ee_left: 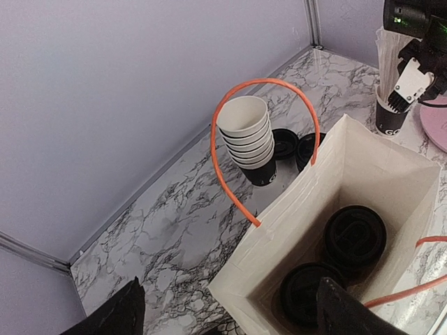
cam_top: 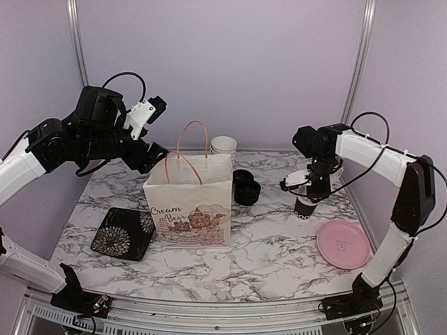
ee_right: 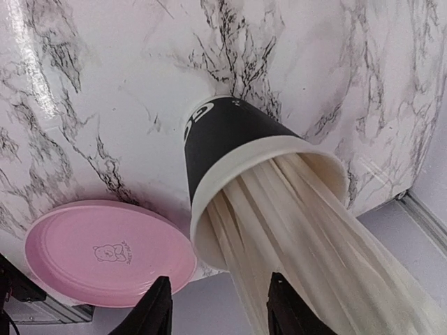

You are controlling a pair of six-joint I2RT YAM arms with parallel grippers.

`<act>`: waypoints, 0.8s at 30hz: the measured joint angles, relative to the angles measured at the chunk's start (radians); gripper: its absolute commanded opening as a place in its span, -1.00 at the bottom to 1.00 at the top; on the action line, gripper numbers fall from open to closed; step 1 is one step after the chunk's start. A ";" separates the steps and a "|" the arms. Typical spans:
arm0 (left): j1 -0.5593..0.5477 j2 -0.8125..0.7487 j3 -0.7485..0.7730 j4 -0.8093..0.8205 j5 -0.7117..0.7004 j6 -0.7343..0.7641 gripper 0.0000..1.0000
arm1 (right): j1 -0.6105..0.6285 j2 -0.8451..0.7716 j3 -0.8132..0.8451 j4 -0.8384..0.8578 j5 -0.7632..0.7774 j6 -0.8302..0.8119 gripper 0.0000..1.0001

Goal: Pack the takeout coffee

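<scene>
At bench (cam_top: 279, 244) centre: a white paper bag (cam_top: 188, 209) stands upright, mouth open, with a printed picture on its near face. Its thin orange-pink handles (ee_left: 230, 132) arch above the rim.

Task items: two lidded black cups (ee_left: 355, 234) sit on the bag floor, side by side and touching or nearly so, lids up. Only their lids show from above.

Left pincer (ee_left: 229, 286): hangs high over the bag's left, far side, looking down into it. Fingers spread wide, nothing between them, clear of bag and handles.

Right pincer (ee_right: 220, 279): over the straw cup (cam_top: 304, 206) at bench right. Fingers part-way apart, with the bundle of white straws (ee_right: 328, 237) running up behind and beside one of them. Cannot tell whether either finger presses on the straws. The cup stands on the bench, white lettering near its base.

Other items:
- Stack of white-lined cups (cam_top: 223, 146) just behind the bag's far right corner.
- Two black round pieces (cam_top: 246, 187) right of the bag, beside that stack. Cannot tell if these are lidded cups or lids alone.
- Pink plate (cam_top: 342, 244) near right, just beside the straw cup, apart from it. A small bear mark shows at its middle.
- Patterned black dish (cam_top: 122, 234) near left, close to the bag's left side.
</scene>
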 measured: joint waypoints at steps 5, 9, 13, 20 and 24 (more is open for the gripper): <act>0.000 -0.009 0.014 0.000 0.024 -0.016 0.74 | 0.003 -0.131 0.025 -0.001 -0.090 0.012 -0.02; 0.000 -0.011 0.039 0.000 0.053 -0.044 0.73 | -0.002 -0.218 0.043 0.016 -0.203 0.043 -0.03; -0.001 -0.011 0.059 0.002 0.076 -0.072 0.68 | -0.079 -0.262 0.063 0.092 -0.346 0.106 -0.16; -0.001 -0.027 0.061 0.008 0.073 -0.111 0.65 | -0.267 -0.298 0.031 0.333 -0.411 0.272 -0.25; -0.001 -0.032 0.061 0.008 0.072 -0.127 0.65 | -0.320 -0.297 0.029 0.395 -0.444 0.356 -0.21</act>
